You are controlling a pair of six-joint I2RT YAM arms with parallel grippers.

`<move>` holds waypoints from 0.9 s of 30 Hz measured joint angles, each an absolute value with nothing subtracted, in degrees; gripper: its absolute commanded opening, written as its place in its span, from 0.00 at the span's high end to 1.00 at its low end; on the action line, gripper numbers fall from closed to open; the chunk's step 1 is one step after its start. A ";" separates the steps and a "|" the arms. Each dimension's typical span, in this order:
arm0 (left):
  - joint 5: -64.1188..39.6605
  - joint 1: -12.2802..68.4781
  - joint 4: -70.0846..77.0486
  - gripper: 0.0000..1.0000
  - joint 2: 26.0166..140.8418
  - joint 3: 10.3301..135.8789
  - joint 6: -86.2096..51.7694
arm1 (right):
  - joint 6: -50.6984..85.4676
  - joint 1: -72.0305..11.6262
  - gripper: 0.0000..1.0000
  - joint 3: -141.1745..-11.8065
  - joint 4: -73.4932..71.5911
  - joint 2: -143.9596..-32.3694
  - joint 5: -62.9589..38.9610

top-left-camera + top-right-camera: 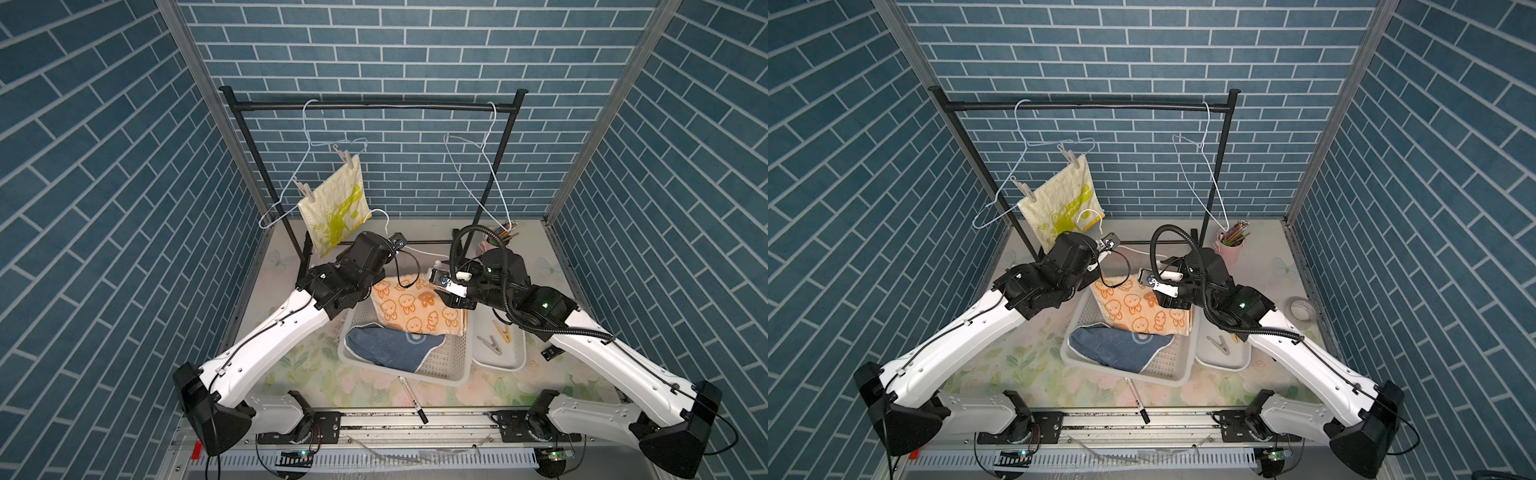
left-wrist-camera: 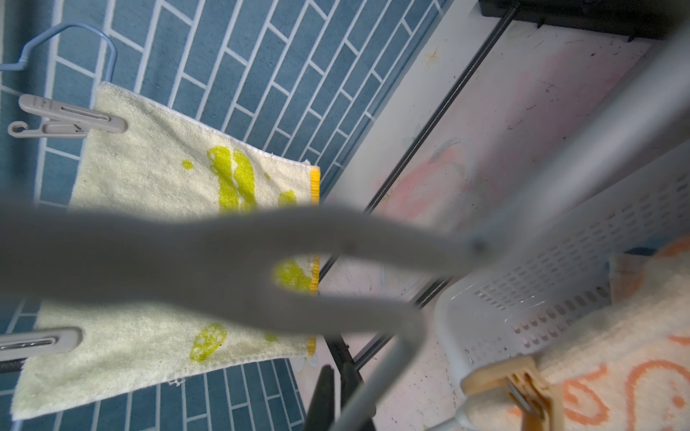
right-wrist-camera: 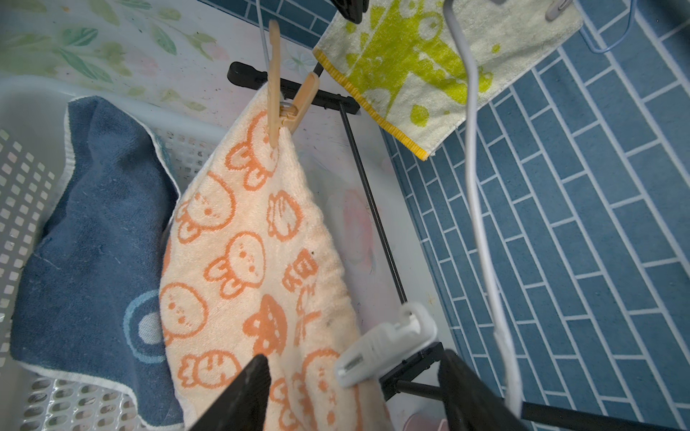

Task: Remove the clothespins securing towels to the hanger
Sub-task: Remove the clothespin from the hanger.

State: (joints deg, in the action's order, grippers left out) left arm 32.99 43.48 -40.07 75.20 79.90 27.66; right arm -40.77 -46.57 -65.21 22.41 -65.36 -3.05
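My left gripper [image 2: 339, 395] is shut on the wire of a white hanger [image 2: 388, 362] held low over the basket. The orange-cream towel [image 3: 254, 261] hangs from this hanger by a tan clothespin [image 3: 283, 100] and a white clothespin [image 3: 384, 347]. Its lower part lies in the basket. My right gripper [image 3: 354, 392] is open, with the white clothespin between its fingers, untouched. The pale yellow towel [image 1: 336, 208] hangs on a blue hanger, pinned by two grey clothespins [image 1: 347, 158] [image 1: 303, 189]. A blue towel [image 1: 390, 347] lies in the basket.
The white basket [image 1: 449, 365] sits mid-table. Beside it a white tray [image 1: 511, 361] holds two loose clothespins [image 1: 490, 343]. An empty white hanger [image 1: 490, 166] hangs on the black rack [image 1: 374, 106]. A pencil cup [image 1: 1229, 245], a tape roll [image 1: 1302, 309] and a marker [image 1: 411, 399] lie around.
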 measured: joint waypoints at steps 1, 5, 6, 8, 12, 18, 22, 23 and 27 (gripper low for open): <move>32.99 43.48 -40.07 1.00 75.18 79.90 27.66 | -40.42 -46.54 0.28 -65.21 22.00 -65.58 -2.76; 32.99 43.48 -40.07 1.00 75.05 79.90 27.66 | -38.92 -46.54 0.28 -65.19 20.38 -66.83 -1.43; 32.99 43.48 -40.07 1.00 75.05 79.90 27.66 | -38.74 -46.54 0.28 -65.19 20.08 -67.11 -1.15; 32.99 43.48 -40.07 1.00 75.00 79.90 27.66 | -38.06 -46.54 0.28 -65.19 19.59 -67.96 -0.64; 32.99 43.48 -40.07 1.00 74.98 79.90 27.66 | -37.30 -46.54 0.28 -64.88 19.22 -68.73 -1.23; 33.04 43.48 -40.07 1.00 74.98 79.90 27.68 | -37.26 -46.54 0.41 -60.97 18.22 -66.32 -6.28; 33.06 43.48 -40.12 1.00 74.98 79.92 27.70 | -37.04 -46.54 0.51 -59.48 18.79 -64.01 -9.37; 33.06 43.48 -40.12 1.00 74.98 79.92 27.70 | -36.95 -46.54 0.51 -59.44 18.96 -63.51 -10.04; 33.04 43.48 -40.12 1.00 74.98 79.92 27.70 | -36.86 -46.54 0.51 -59.44 19.94 -61.98 -11.42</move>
